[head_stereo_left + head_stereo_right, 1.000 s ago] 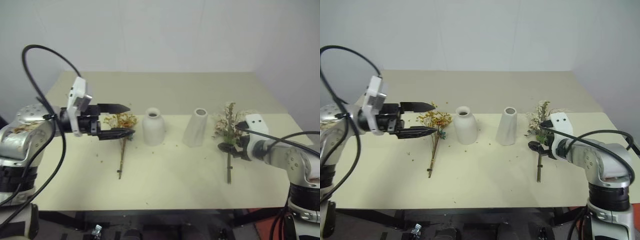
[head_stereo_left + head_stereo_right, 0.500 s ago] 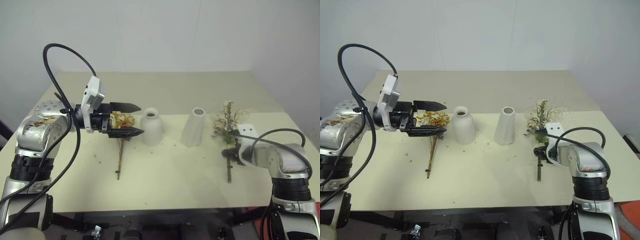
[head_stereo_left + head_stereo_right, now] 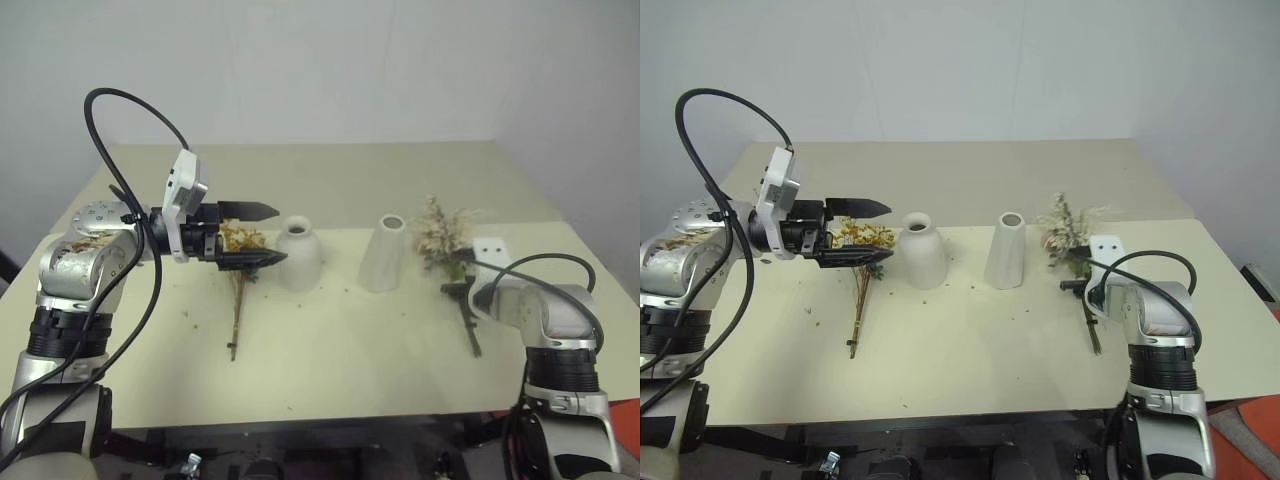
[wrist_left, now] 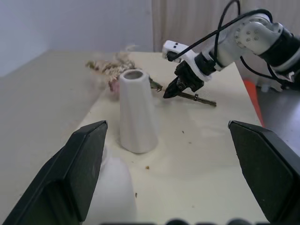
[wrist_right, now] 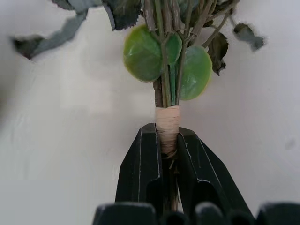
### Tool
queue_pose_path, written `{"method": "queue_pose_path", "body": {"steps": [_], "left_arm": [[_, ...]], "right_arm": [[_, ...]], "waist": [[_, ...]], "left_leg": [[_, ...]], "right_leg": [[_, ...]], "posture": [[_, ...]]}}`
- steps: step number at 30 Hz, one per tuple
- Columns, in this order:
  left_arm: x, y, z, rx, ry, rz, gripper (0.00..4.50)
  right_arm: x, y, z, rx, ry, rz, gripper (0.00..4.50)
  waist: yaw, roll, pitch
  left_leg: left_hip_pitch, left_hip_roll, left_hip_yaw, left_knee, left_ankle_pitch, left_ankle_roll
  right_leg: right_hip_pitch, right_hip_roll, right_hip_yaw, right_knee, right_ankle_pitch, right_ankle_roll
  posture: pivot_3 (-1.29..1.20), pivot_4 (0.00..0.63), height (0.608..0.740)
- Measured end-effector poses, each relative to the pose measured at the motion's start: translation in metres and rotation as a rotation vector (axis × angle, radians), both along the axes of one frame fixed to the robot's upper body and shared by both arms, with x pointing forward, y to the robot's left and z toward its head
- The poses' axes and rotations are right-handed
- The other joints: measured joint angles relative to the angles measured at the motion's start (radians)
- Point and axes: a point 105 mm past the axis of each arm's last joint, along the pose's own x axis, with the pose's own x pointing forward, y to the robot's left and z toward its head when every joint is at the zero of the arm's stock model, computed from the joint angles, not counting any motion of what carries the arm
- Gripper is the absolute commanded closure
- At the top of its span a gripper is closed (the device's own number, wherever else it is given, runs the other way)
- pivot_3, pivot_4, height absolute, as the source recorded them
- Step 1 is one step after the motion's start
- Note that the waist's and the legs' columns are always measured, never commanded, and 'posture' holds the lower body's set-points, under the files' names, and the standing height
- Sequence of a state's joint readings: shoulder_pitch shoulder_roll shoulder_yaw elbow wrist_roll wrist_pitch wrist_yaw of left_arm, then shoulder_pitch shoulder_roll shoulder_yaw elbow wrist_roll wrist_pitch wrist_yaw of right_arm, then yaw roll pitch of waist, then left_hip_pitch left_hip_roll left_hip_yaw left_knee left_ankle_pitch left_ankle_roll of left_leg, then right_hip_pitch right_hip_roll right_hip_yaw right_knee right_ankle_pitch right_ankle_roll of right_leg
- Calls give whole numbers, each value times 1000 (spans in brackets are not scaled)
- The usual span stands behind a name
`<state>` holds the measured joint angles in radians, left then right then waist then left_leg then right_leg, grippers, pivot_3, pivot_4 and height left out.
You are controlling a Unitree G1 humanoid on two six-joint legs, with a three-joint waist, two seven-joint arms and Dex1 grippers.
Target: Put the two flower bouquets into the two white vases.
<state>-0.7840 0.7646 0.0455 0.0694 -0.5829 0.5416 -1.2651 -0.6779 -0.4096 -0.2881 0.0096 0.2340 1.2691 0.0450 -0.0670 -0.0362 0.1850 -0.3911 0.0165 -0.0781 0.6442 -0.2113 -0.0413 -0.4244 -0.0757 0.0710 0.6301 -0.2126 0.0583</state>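
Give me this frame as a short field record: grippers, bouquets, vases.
left gripper: open, level above the yellow bouquet, holding nothing
right gripper: shut on the pink bouquet at its taped stem
yellow bouquet: flat on the table
round vase: upright, no flowers in it
cone vase: upright, no flowers in it

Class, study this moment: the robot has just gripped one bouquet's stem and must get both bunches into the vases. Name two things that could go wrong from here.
1. The right gripper is shut on the cream-pink bouquet at its thin wrapped stem; the bushy head could swing or slip on lifting.
2. The cone vase has a narrow mouth and stands close by; a misaimed stem might tip it.
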Motion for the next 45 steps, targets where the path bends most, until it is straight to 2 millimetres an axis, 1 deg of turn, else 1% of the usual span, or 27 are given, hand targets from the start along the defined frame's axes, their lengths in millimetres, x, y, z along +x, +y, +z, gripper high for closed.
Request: {"method": "queue_pose_path", "body": {"steps": [3, 5, 7, 9, 12, 15, 16, 20, 22, 25, 27, 31, 34, 45], "left_arm": [[2, 1, 3, -31, -10, 20, 0], [3, 0, 3, -37, -9, 26, 0], [3, 1, 4, -46, -8, 30, 0], [3, 2, 6, -64, -5, 34, 0], [3, 5, 9, -86, 2, 42, 0], [3, 5, 9, -97, 7, 47, 0], [3, 5, 9, -98, 9, 48, 0], [2, 5, 8, -95, 10, 57, 0], [1, 6, 6, -89, 13, 61, 0], [0, 7, 3, -84, 19, 63, 0], [0, 8, 3, -84, 18, 68, 0], [-2, 7, 6, -79, 4, 64, 0], [-2, 8, 6, -78, 2, 68, 0], [-2, 8, 7, -79, 1, 75, 0]], "right_arm": [[11, -7, 30, 70, -222, -96, 4269], [14, -7, 52, 90, -373, -106, 4269], [17, -2, 73, 126, -488, -91, 4269], [17, 8, 102, 161, -654, -31, 4269], [12, 27, 136, 202, -848, 75, 4269], [5, 52, 158, 233, -989, 228, 4269], [3, 61, 162, 241, -1014, 279, 4269], [-4, 97, 170, 222, -1074, 466, 4269], [-8, 112, 172, 225, -1104, 533, 4269], [-11, 122, 174, 240, -1134, 567, 4269], [-9, 125, 174, 250, -1147, 570, 4269], [-5, 125, 177, 256, -1167, 562, 4269], [-3, 126, 175, 266, -1172, 556, 4269], [6, 125, 163, 264, -1161, 532, 4269]], "waist": [[-2, 0, 0], [-3, 0, 0], [-5, 1, 1], [-5, 2, 1], [-5, 2, 1], [-5, 2, 1], [-5, 2, 1], [-4, 3, 2], [-4, 3, 2], [-3, 3, 2], [-3, 3, 2], [-3, 3, 2], [-4, 3, 2], [-4, 4, 2]], "left_leg": [[0, 0, 0, 0, 0, 0], [0, 0, 0, -1, 0, 0], [0, 0, 0, -1, 0, 0], [0, 0, 0, -1, 0, 0], [0, 0, 0, -1, 0, 0], [0, 0, 0, -1, 0, 0], [0, 0, 0, -1, 0, 0], [0, 0, 0, -1, 0, 0], [0, 0, 0, -1, 0, 0], [0, 0, 0, -1, 0, 0], [0, 0, 0, -1, 0, 0], [1, 0, 0, -1, 0, 0], [0, 0, 0, -1, 0, 0], [0, 0, 0, -1, 0, 0]], "right_leg": [[0, 0, 0, 0, 0, 0], [0, 0, 0, -1, 0, 0], [-1, 0, 0, -1, 0, 0], [-1, 0, 0, 0, 0, 0], [0, 0, 0, 0, 0, 0], [0, 0, 0, 0, 0, 0], [0, 0, 0, 0, 0, 0], [0, 0, 0, 0, 0, -1], [0, 0, 0, 0, 0, -1], [0, 0, 0, 0, 1, -2], [0, 0, 0, 0, 1, -2], [0, 0, 0, 0, 1, -2], [0, 0, 0, 0, 3, -5], [-1, 0, 0, 0, 3, -5]], "posture": [[0, 150, 740], [0, 150, 740], [0, 150, 740], [0, 150, 740], [0, 150, 740], [0, 150, 740], [0, 150, 740], [0, 150, 740], [0, 150, 740], [0, 150, 740], [0, 150, 740], [0, 150, 740], [0, 150, 740], [0, 150, 740]]}}
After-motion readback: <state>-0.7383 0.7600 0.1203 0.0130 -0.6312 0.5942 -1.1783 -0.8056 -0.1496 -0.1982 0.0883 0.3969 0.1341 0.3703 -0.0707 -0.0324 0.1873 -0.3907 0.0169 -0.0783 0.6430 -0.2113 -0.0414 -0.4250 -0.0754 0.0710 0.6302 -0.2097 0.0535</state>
